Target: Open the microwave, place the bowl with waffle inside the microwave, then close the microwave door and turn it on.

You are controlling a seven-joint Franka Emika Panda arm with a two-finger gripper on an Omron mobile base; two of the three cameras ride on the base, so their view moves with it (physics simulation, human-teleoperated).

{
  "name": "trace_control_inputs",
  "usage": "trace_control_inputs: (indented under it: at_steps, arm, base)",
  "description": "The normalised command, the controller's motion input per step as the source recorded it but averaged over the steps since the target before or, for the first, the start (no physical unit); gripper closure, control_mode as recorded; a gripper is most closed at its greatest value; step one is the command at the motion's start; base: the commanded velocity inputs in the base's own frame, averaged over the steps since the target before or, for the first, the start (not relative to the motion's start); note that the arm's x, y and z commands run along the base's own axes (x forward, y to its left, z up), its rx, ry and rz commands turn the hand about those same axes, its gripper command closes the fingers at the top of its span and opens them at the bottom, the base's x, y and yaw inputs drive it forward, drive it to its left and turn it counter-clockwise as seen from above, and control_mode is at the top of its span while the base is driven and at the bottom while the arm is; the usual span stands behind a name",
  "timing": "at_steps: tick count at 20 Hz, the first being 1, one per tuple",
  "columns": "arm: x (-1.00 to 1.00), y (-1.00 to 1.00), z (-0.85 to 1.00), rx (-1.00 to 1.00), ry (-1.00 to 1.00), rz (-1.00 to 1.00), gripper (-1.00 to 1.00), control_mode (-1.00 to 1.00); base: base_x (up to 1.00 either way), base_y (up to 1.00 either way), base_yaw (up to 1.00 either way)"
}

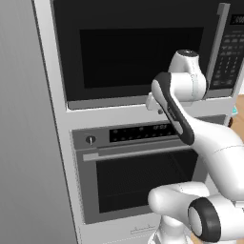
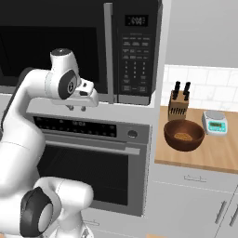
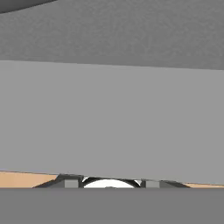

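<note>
Gripper (image 2: pixel 76 108) hangs just below the microwave's bottom edge, beside the foot of the grey bar handle (image 2: pixel 108 51), likely staged for a pull. Fingers point down and show as small stubs; apart or together, cannot tell. Microwave door (image 1: pixel 138 47) shut, flat black with dark glass. Farther right, a round brown bowl (image 2: pixel 184 135) holding the waffle waits on the wooden counter (image 2: pixel 204 158).

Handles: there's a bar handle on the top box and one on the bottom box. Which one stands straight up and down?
The microwave door handle, the tall grey bar beside the keypad. The oven handle below lies sideways.
</note>
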Motion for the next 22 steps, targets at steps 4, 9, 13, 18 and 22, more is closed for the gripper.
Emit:
trace_control_inputs:
  at_steps: [4, 9, 13, 18, 22]
  arm:
    - [-0.10, -0.01, -0.01, -0.01, -0.01, 0.00, -1.00, -1.00]
    - [-0.54, -0.69, 0.42, 0.02, -0.46, 0.00, -1.00, -1.00]
    - [-0.50, -0.73, 0.84, 0.06, -0.63, 0.00, -1.00, -1.00]
    - [-0.25, -0.39, 0.42, 0.02, -0.28, 0.00, -1.00, -1.00]
    - [0.01, -0.08, 0.00, 0.00, 0.00, 0.00, -1.00, -1.00]
  base:
    - [0.00, 0.00, 0.00]
    - [0.00, 0.00, 0.00]
    - [0.00, 0.00, 0.00]
    - [0.00, 0.00, 0.00]
    - [0.00, 0.00, 0.00]
